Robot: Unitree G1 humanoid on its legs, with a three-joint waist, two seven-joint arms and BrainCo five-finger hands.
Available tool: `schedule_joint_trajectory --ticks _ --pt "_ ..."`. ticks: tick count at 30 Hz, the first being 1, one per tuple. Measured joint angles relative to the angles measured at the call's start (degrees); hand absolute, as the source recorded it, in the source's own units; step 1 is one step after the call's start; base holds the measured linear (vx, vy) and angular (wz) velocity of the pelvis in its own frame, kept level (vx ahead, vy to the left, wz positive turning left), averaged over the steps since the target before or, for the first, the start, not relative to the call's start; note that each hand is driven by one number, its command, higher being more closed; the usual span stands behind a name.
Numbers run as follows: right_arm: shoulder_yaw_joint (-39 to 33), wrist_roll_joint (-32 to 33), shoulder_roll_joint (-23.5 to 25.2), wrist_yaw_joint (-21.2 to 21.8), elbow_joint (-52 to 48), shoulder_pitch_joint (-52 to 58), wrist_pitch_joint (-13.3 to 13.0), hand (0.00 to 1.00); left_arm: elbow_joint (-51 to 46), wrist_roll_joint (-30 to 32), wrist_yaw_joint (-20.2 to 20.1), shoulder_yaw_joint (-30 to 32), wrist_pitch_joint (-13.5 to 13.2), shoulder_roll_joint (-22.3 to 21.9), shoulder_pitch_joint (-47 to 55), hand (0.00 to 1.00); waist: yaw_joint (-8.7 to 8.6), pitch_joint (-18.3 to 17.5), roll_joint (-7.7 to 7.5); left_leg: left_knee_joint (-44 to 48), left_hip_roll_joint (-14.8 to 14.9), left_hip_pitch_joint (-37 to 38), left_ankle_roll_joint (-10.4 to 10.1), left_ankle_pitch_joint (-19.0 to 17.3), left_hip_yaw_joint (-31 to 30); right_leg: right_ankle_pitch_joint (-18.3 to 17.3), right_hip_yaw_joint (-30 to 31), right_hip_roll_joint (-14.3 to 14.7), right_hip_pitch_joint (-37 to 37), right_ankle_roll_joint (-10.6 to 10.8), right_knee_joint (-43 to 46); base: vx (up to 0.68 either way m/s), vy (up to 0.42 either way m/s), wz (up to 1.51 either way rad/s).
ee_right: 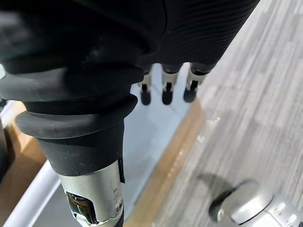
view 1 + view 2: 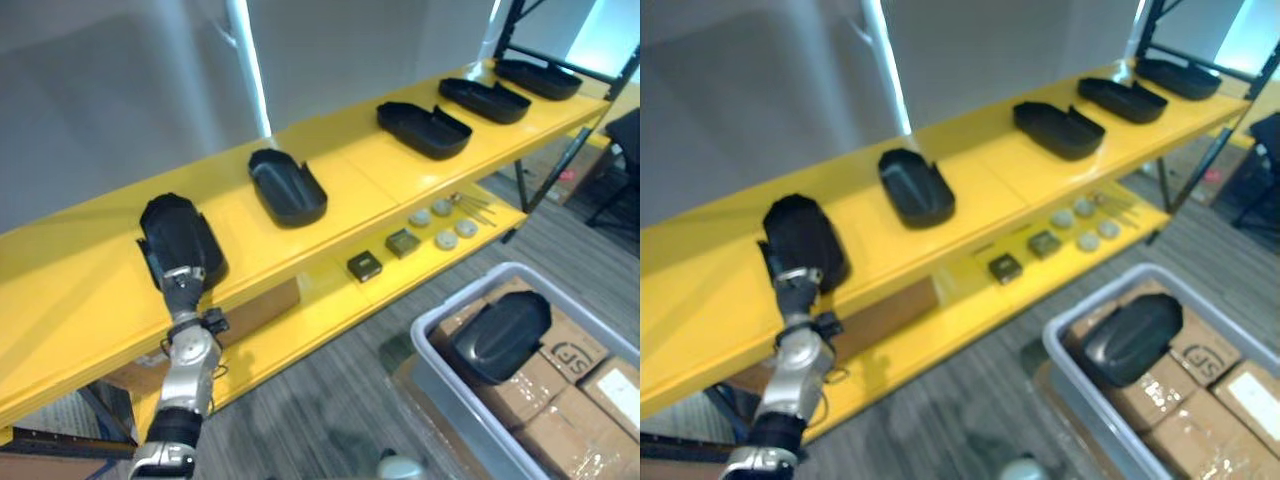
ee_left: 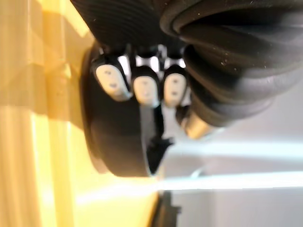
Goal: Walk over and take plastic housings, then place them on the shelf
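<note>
A black plastic housing [image 2: 178,235] lies at the left end of the yellow shelf's top board [image 2: 240,262], open side up. My left hand [image 2: 183,283] is at its near end, and in the left wrist view its fingers [image 3: 147,90] curl onto the housing's [image 3: 118,146] dark shell. Several more black housings lie open side up along the board, the nearest [image 2: 287,186] just to the right, another [image 2: 424,128] further on. One more housing [image 2: 500,335] rests in the grey bin [image 2: 432,362]. My right hand [image 1: 163,90] hangs above the floor with straight fingers, holding nothing.
The lower yellow board carries small square parts [image 2: 365,265] and round discs [image 2: 445,238]. The grey bin at lower right holds cardboard boxes [image 2: 560,410]. A dark chair [image 2: 622,165] stands at the far right. A grey wall runs behind the shelf.
</note>
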Motion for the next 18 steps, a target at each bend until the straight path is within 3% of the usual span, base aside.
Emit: schedule_joint_trajectory --ticks 18 --pt "1.58 -0.3 -1.42 1.27 -3.76 1.68 1.12 0.0 3.12 -0.1 2.3 1.83 0.06 4.1 -4.82 1.0 -1.47 3.34 1.13 0.04 0.47 -1.19 -0.05 0.05 1.49 -0.22 1.42 0.56 -3.41 -0.32 2.16 0.0 0.0 -0.04"
